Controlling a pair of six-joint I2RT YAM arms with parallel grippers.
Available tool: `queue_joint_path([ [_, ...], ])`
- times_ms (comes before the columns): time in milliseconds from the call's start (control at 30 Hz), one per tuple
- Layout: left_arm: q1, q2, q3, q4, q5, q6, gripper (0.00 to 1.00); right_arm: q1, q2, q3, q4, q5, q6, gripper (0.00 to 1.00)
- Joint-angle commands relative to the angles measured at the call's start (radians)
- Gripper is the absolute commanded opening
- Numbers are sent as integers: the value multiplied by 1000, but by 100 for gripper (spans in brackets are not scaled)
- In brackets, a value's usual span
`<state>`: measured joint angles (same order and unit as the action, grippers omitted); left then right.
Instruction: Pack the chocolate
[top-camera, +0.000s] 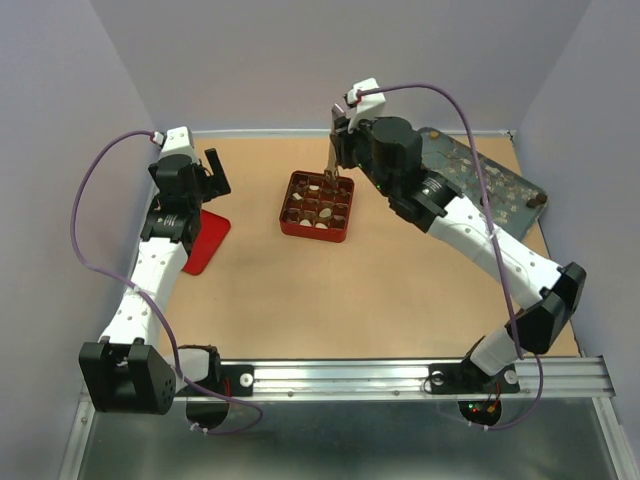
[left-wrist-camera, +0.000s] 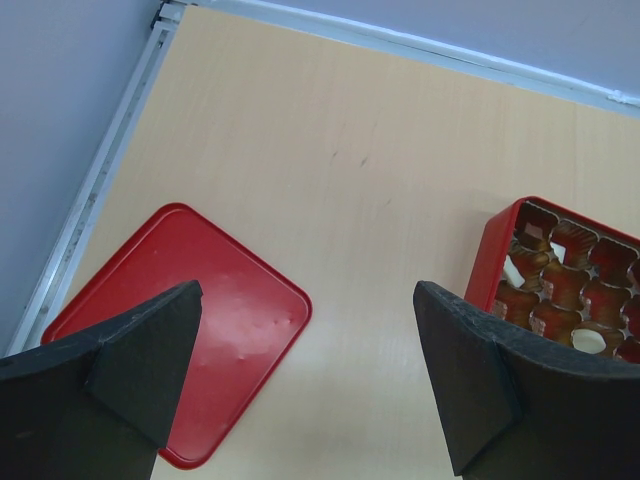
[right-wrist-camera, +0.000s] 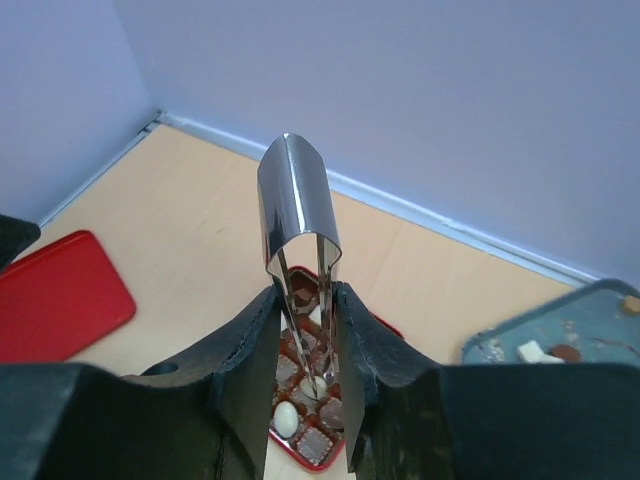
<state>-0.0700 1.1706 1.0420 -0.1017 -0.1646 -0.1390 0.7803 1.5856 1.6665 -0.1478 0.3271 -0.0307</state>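
The tan table (top-camera: 350, 300) is carrying everything. At its far right corner a blue-grey tray (top-camera: 510, 190) is lying with a few loose pieces on it. A red lid (top-camera: 207, 240) is lying flat at the left, and the left gripper (left-wrist-camera: 308, 290) is hanging near it, jaws spread wide, holding nothing. The red box (top-camera: 316, 233) is sitting mid-table. The right gripper (right-wrist-camera: 306, 292) is squeezing metal tongs (right-wrist-camera: 295, 210), pointing them down into the box. The chocolate (right-wrist-camera: 286, 418), tiny cream and brown pieces, is sitting in the box's cells directly beneath that gripper. One cream piece is lying in a cell below the tong tips; it is not pinched.
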Motion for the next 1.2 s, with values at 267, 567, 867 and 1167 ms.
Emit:
queue_joint_path([
  [267,4,-2,-14,53,-13,1,99,-27,-159,-123,-390,139,107,33],
  [567,4,-11,-33,72,-59,9,99,-78,-197,-216,-610,38,212,33],
  [867,4,3,-56,91,-98,6,99,-246,-159,-367,-557,-154,192,32],
  [1167,4,1,-69,92,-112,-25,99,-409,11,-375,-460,-376,88,33],
])
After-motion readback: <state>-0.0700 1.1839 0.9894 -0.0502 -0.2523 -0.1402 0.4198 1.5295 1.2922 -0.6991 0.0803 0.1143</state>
